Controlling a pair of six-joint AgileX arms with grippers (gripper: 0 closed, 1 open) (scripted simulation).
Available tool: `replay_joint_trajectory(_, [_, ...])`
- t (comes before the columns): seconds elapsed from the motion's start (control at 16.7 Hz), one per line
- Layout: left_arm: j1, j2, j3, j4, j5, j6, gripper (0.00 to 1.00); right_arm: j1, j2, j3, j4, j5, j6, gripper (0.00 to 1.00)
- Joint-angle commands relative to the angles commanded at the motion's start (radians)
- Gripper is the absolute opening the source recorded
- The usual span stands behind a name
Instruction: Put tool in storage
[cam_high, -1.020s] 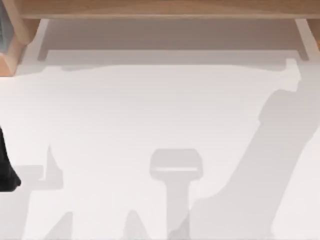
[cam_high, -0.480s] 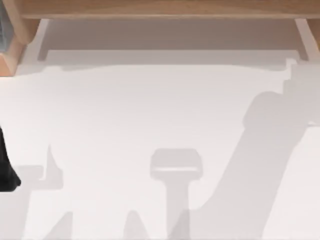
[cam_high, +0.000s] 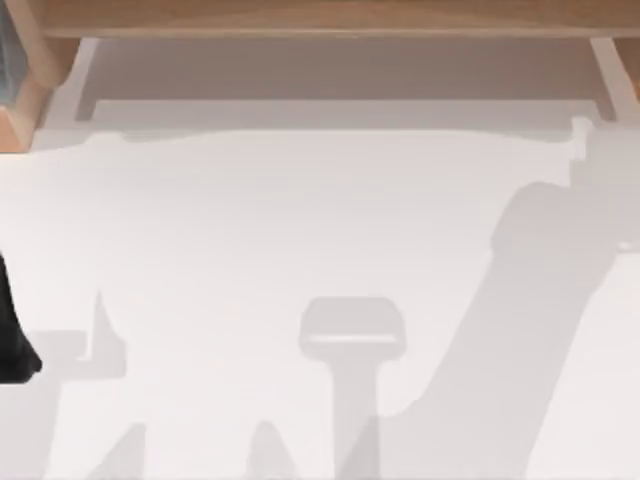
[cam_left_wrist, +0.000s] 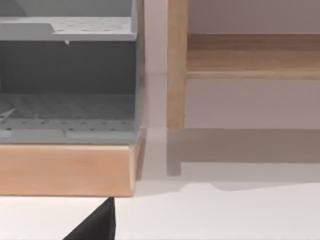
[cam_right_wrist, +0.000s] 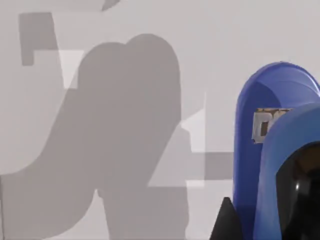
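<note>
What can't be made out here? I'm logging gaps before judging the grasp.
- Blue tool: right wrist view, cut off by the picture edge; its full length is unseen.
- Right fingers: only a dark tip at the edge; whether they clamp the tool is unclear.
- Grey storage unit: left wrist view, cropped at the edge.

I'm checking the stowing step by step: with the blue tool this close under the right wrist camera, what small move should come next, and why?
Probably carry the blue tool on toward the grey storage bin at the table's far left, keeping it raised. In the right wrist view the tool hangs over bare table beside the arm's shadow, so it looks lifted but not yet near the bin, which sits on a wooden ledge.
</note>
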Motion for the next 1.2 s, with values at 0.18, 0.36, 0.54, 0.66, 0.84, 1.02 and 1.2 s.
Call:
replay_joint_trajectory(0.18, [0.000, 0.000, 0.000, 0.000, 0.000, 0.000, 1.00, -0.003, 0.030, -0.044, 0.020, 0.014, 0.028, 0.00])
replay_joint_trajectory(0.36, [0.000, 0.000, 0.000, 0.000, 0.000, 0.000, 1.00, -0.006, 0.032, -0.066, 0.016, 0.018, 0.041, 0.00])
replay_joint_trajectory(0.54, [0.000, 0.000, 0.000, 0.000, 0.000, 0.000, 1.00, -0.006, 0.032, -0.066, 0.016, 0.018, 0.041, 0.00])
replay_joint_trajectory(0.66, [0.000, 0.000, 0.000, 0.000, 0.000, 0.000, 1.00, -0.006, 0.032, -0.066, 0.016, 0.018, 0.041, 0.15])
replay_joint_trajectory(0.84, [0.000, 0.000, 0.000, 0.000, 0.000, 0.000, 1.00, -0.006, 0.032, -0.066, 0.016, 0.018, 0.041, 0.38])
replay_joint_trajectory(1.02, [0.000, 0.000, 0.000, 0.000, 0.000, 0.000, 1.00, -0.006, 0.032, -0.066, 0.016, 0.018, 0.041, 0.60])
replay_joint_trajectory(1.2, [0.000, 0.000, 0.000, 0.000, 0.000, 0.000, 1.00, -0.006, 0.032, -0.066, 0.016, 0.018, 0.041, 0.83])
